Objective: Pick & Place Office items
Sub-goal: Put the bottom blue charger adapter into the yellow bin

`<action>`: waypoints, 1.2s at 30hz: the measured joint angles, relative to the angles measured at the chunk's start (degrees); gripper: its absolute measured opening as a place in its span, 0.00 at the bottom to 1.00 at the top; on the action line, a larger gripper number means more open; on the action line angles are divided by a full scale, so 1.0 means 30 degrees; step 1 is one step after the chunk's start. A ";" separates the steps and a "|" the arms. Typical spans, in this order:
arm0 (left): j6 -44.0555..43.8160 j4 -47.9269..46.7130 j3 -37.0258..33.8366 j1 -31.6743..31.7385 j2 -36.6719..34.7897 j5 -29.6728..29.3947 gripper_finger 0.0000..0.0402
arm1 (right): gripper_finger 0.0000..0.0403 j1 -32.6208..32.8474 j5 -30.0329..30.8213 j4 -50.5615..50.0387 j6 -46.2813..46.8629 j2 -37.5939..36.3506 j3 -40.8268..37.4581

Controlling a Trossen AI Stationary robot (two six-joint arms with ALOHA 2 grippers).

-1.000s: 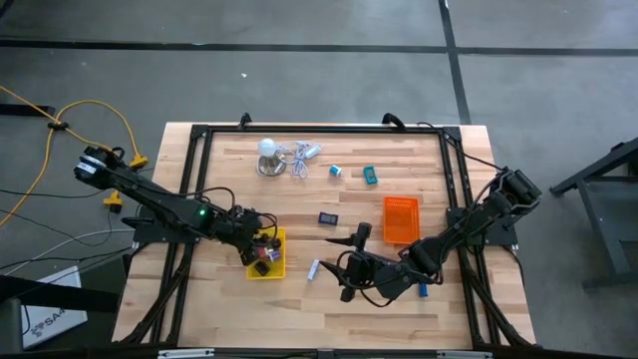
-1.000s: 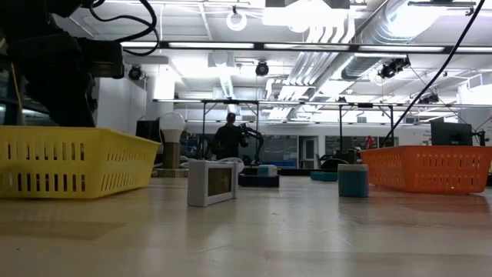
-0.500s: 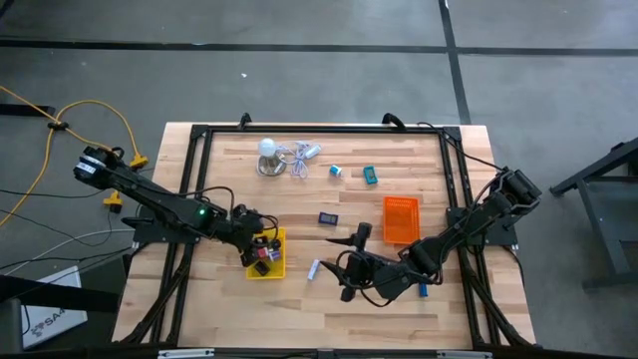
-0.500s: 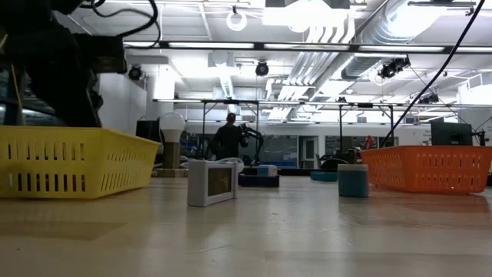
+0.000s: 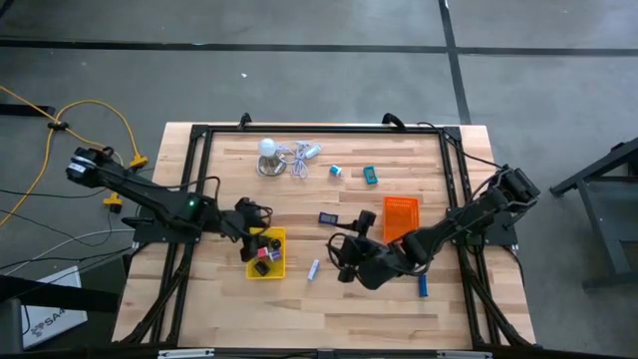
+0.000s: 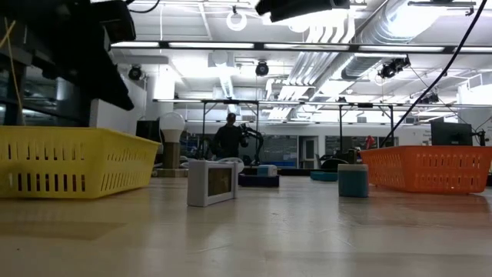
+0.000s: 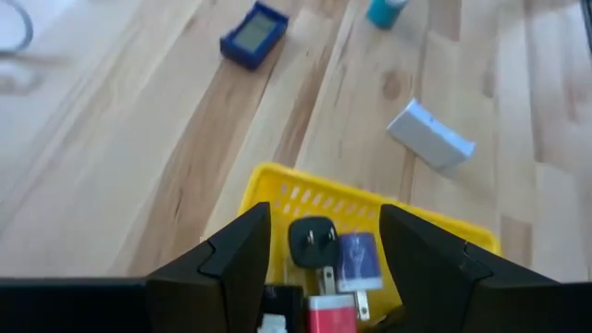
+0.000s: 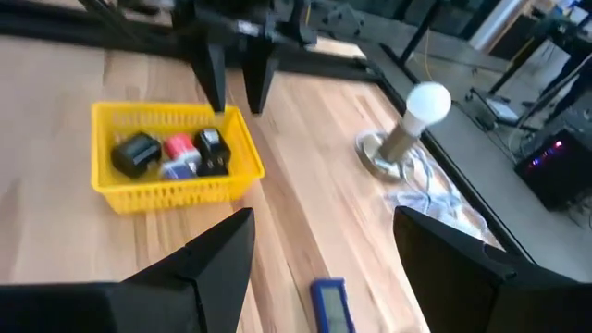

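Note:
My left gripper (image 5: 253, 225) (image 7: 324, 242) hangs open over the far edge of the yellow tray (image 5: 267, 255) (image 7: 305, 199). Inside that tray lie a black plug (image 7: 312, 242), a blue piece (image 7: 356, 259) and a red piece (image 7: 326, 314). My right gripper (image 5: 339, 254) (image 8: 324, 264) is open above the table's middle, facing the yellow tray (image 8: 171, 157). Loose on the wood rest a dark blue block (image 5: 328, 218) (image 7: 254, 34), a white block (image 5: 313, 268) (image 7: 431, 137) (image 6: 211, 182), a blue roll (image 5: 336, 172), a teal piece (image 5: 370, 176) and a blue piece (image 5: 422, 286).
The orange tray (image 5: 400, 219) (image 6: 430, 169) sits right of centre, close to my right arm. A white dome lamp (image 5: 267, 150) (image 8: 416, 106) with a pale cord (image 5: 297, 158) stands near the far edge. A person (image 6: 228, 140) stands far behind the table.
My left gripper has risen out of the yellow tray and stayed above it. My right gripper has come down and moved toward the far edge, swinging round to face the yellow tray. The items on the table have kept their places.

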 joint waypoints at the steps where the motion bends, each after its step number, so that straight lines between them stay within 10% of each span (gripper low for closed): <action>1: 0.0247 0.0184 0.0000 0.0067 -0.0075 0.0008 0.49 | 0.61 0.0000 -0.0036 -0.0432 0.0276 0.0000 0.0000; 17: 0.5571 0.5624 0.0007 0.0243 -0.0188 0.0013 0.49 | 0.61 -0.0073 -0.3337 -1.0745 0.9063 0.0000 0.0000; 36: 0.6780 0.6948 0.0007 0.0243 -0.0115 0.0007 0.49 | 0.61 0.1134 -0.4355 -1.0943 1.3433 0.0007 -0.2227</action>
